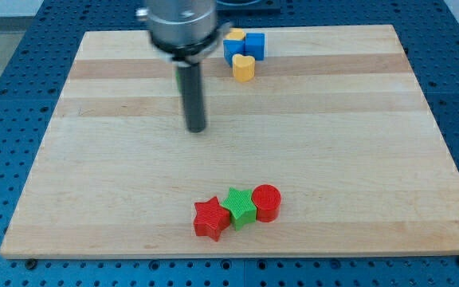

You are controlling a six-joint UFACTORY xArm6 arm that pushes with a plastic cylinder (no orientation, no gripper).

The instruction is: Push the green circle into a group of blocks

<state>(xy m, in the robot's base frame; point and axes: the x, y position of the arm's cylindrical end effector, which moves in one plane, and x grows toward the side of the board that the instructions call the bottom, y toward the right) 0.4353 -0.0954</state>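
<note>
A bit of green in sight, maybe circle partly hidden behind arm (180, 24). Locating step, seemingly. My tip (196, 129), upper centre: no gripper, holding nothing, well beyond green star (240, 207). Next: find circle, get behind it.

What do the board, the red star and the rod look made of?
The board looks like pale wood with a smooth matte finish: plank seams and grain show. The red star looks like matte plastic, possibly 3D-printed, with ridged faces. The rod, ending at my tip, looks like dark, dull metal or plastic.
</note>
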